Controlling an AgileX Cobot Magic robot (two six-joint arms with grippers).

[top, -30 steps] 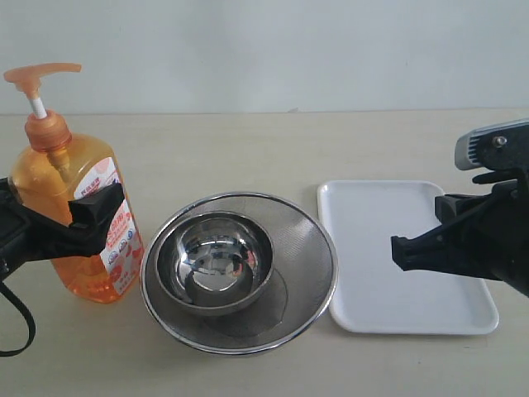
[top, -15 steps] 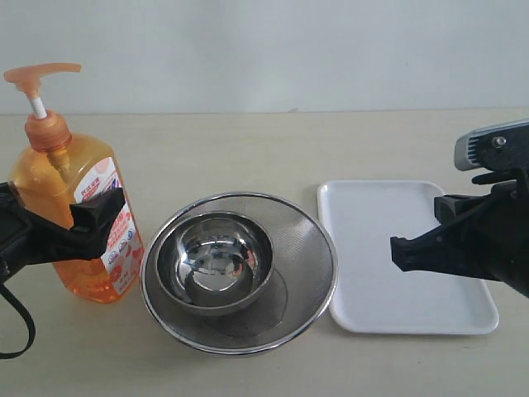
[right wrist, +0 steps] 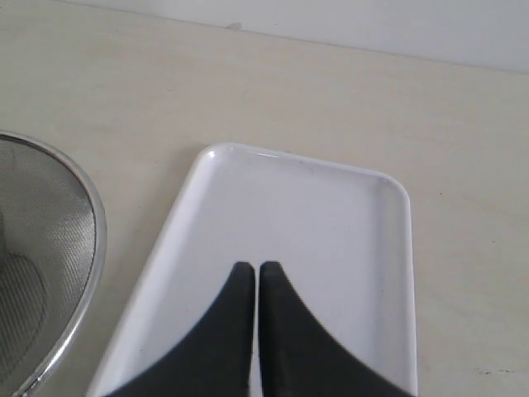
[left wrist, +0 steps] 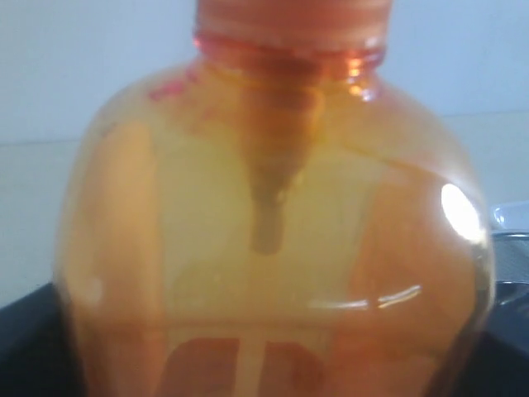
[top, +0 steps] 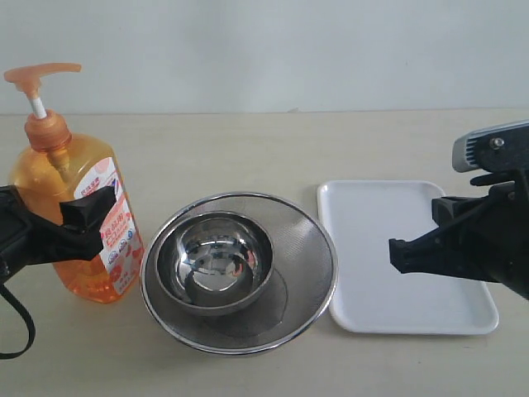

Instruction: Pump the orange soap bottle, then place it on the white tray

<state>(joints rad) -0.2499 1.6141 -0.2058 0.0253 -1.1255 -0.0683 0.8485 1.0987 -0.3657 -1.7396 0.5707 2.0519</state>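
Observation:
The orange soap bottle (top: 70, 178) stands upright on the table at the far left, its pump head (top: 37, 76) raised. My left gripper (top: 87, 217) reaches in from the left and clasps the bottle's body around the middle, one black finger across the label, the other hidden behind. The bottle (left wrist: 273, 207) fills the left wrist view. The white tray (top: 372, 215) lies flat at the right with nothing in it. My right gripper (top: 398, 252) hovers over the tray (right wrist: 306, 207), and the right gripper (right wrist: 252, 269) has its fingers pressed together on nothing.
A round steel mesh strainer (top: 310, 240) sits between bottle and tray, with a shiny steel bowl (top: 215, 260) inside it. The strainer's rim (right wrist: 87, 223) nearly touches the tray's near corner. A pale wall runs behind the table.
The left gripper's front finger has shifted slightly left and down across the bottle's label. Bottle, tray, strainer and right arm hold their places.

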